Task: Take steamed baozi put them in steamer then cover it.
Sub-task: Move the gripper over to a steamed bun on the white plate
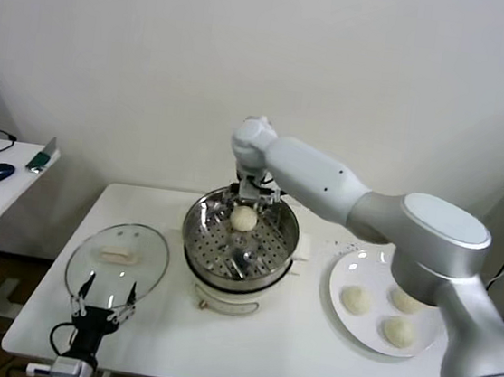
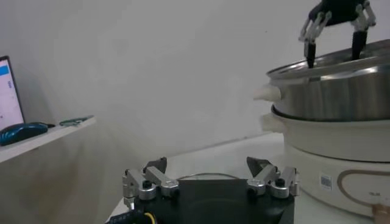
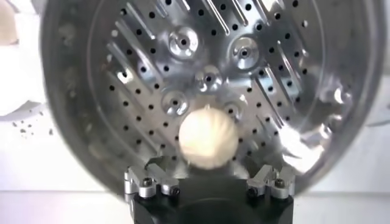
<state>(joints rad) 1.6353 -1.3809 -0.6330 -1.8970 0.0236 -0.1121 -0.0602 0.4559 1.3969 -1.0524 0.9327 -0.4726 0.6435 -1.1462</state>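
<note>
White table — baozi (image 3: 208, 139) just below open right pincer (image 3: 210, 182), inside steamer (image 1: 195, 227).

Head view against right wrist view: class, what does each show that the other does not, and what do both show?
Only the head view shows the cover lying left of the steamer, the plate with three baozi, and the left gripper.

Only the right wrist view shows the tray's perforations close up.

Both show one baozi inside the steamer, under the open right gripper.
</note>
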